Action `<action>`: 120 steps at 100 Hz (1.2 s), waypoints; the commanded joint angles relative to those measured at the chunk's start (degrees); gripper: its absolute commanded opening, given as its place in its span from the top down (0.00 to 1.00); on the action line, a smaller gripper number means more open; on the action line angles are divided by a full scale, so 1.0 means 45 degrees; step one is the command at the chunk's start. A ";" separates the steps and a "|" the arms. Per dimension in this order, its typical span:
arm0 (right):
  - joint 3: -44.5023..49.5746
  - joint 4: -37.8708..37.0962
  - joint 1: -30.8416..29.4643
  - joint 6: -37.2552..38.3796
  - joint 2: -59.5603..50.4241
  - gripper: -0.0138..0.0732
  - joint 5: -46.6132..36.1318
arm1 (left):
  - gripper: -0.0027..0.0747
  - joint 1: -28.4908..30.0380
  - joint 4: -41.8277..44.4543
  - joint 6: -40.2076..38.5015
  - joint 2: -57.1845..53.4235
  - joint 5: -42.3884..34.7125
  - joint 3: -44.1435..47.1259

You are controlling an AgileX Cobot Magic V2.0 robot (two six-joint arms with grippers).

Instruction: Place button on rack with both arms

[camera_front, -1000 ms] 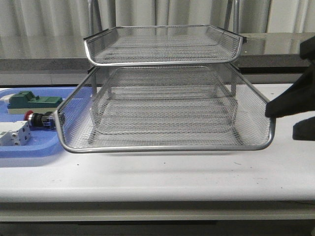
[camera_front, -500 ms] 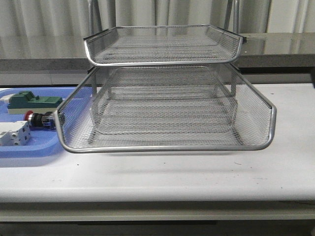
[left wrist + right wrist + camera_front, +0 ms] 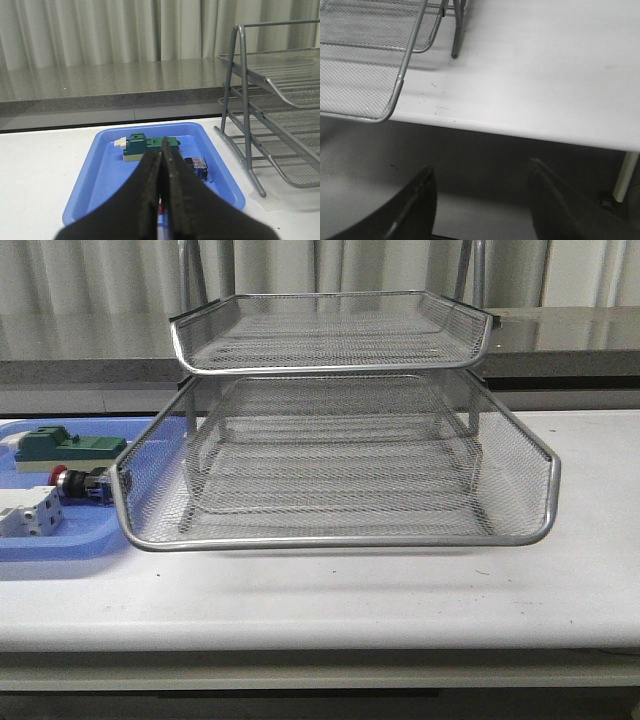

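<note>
Front view: the wire-mesh rack [image 3: 335,455] stands mid-table; the button [image 3: 78,482] lies in the blue tray [image 3: 60,540] at far left, between a green-topped block [image 3: 68,447] and a white module [image 3: 28,512]. Left wrist view: the left gripper [image 3: 161,170] is pressed closed, holding nothing. Right wrist view: the right gripper [image 3: 482,187] is spread wide, empty, off the table's [image 3: 545,75] near edge.

The rack [image 3: 335,455] fills the middle of the counter [image 3: 330,600], its bottom tier reaching over the blue tray [image 3: 60,540] at the left edge. In the tray, a green block [image 3: 65,445], the button [image 3: 82,483] and a white module [image 3: 28,512] lie packed together. The counter's front strip and right end lie bare.
</note>
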 commanded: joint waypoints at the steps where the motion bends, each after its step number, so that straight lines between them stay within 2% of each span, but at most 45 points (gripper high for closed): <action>1: -0.0442 -0.0102 -0.0070 0.0078 -0.0648 0.36 -0.0168 | 0.99 0.0032 -0.0098 -0.0061 -0.0412 -0.0969 0.0552; 14: -0.0442 -0.0089 -0.0070 0.0078 -0.1531 0.43 0.0198 | 0.99 0.0032 -0.0098 -0.0061 -0.0412 -0.0969 0.0552; 45: -0.0442 -0.0089 -0.0070 0.0078 -0.2439 0.84 0.1015 | 0.99 0.0032 -0.0098 -0.0061 -0.0412 -0.0969 0.0552; 56: -0.0442 -0.0080 -0.0070 0.0078 -0.2439 0.93 0.1015 | 0.99 0.0032 -0.0098 -0.0061 -0.0412 -0.0969 0.0552; 120: -0.0442 -0.0050 -0.0070 0.0078 -0.2439 0.92 0.1015 | 0.99 0.0032 -0.0098 -0.0061 -0.0412 -0.0969 0.0552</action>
